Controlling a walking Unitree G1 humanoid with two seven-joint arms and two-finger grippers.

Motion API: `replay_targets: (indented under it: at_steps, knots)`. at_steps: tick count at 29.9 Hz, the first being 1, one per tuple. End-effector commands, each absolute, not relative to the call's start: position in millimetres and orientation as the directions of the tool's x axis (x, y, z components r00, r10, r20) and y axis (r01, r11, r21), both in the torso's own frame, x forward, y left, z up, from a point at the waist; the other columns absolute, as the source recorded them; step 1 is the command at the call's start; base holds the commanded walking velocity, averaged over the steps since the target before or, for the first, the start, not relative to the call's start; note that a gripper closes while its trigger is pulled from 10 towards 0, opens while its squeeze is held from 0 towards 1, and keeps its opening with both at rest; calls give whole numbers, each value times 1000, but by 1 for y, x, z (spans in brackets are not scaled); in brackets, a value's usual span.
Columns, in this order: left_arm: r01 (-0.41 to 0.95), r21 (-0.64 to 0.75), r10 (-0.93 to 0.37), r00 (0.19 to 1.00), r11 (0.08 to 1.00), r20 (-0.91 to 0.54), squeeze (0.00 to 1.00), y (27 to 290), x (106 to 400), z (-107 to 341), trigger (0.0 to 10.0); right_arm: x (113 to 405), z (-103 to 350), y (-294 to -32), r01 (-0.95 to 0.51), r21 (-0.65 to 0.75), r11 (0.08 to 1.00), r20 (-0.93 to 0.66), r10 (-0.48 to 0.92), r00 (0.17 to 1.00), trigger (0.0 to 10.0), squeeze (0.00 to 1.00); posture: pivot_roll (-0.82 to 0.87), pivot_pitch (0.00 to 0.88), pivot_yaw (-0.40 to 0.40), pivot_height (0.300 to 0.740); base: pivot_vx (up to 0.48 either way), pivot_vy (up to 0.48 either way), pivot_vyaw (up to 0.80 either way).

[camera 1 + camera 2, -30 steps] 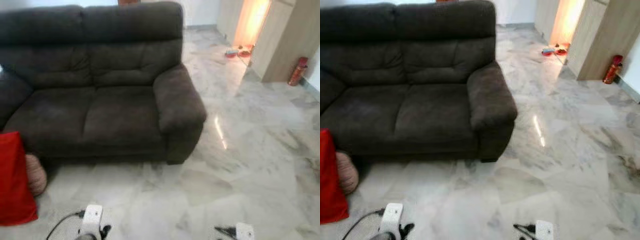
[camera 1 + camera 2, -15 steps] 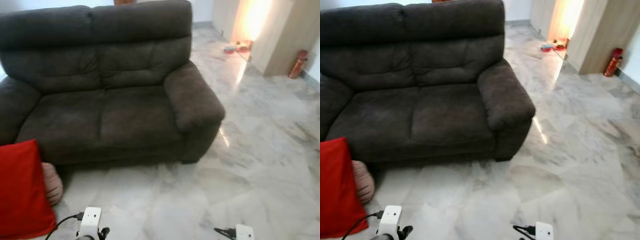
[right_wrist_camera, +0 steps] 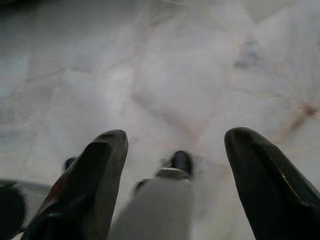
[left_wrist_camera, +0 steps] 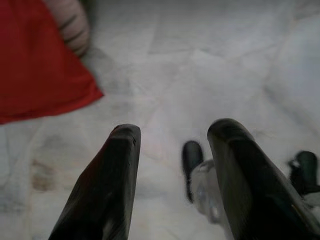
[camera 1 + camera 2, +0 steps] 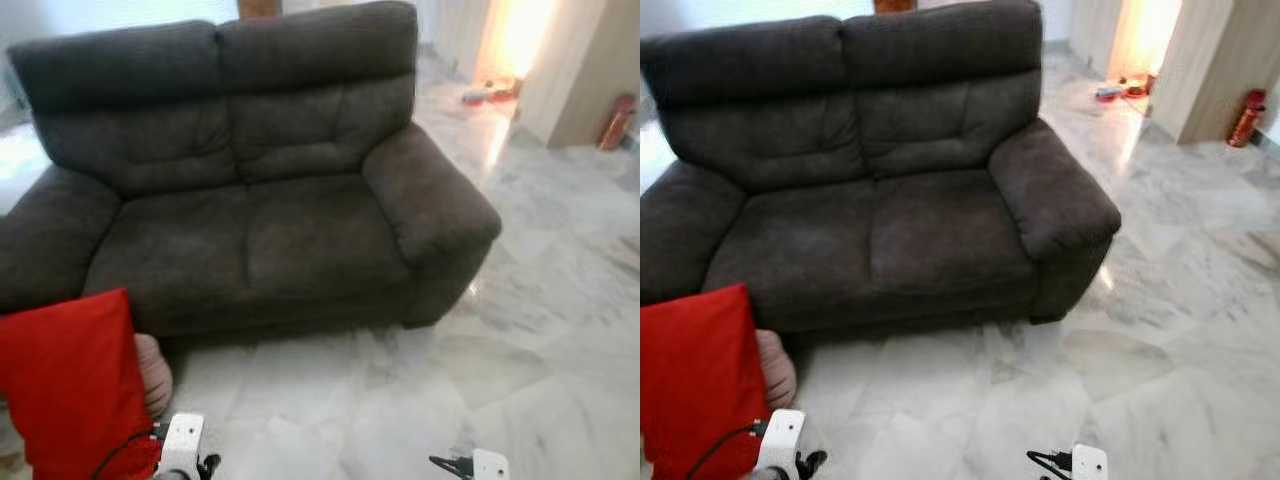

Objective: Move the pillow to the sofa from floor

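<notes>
Red pillow (image 5: 75, 385) on marble floor (image 5: 400, 400), propped against sofa (image 5: 250, 190) front

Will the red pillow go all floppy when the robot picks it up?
Probably a little. The red pillow stands upright against the sofa, so it has some body. It looks soft and light, and its smooth cover might slip.

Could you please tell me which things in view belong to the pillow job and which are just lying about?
Belongs to the job:
red pillow, on the floor
dark sofa
left gripper, open
right gripper, open

Just lying about:
striped pinkish cushion behind the pillow
red extinguisher
bowls by the doorway
</notes>
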State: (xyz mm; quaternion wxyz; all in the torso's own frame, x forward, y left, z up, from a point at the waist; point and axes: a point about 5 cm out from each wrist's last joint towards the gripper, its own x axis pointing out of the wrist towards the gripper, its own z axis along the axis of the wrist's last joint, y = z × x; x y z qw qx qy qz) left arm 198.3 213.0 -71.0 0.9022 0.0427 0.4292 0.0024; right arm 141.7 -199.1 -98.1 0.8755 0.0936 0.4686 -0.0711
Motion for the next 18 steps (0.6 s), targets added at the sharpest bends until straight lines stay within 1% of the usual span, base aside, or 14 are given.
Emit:
replay_targets:
  at_steps: [1,8,18]
  knots:
    - [49,108,57,600,993,-798,0,220,189,-75,10000,145,-98,-193,210,117,971,-827,-22,561,10000,0,10,0,41,740,0,461,0]
    - [36,110,65,609,993,-790,0,221,191,-74,10000,146,-97,-192,206,117,972,-828,-19,561,10000,0,38,0,36,740,0,465,0]
    - [26,109,72,603,994,-795,0,221,189,-75,10000,146,-98,-192,201,116,973,-829,-17,560,10000,0,48,2,22,740,0,464,0]
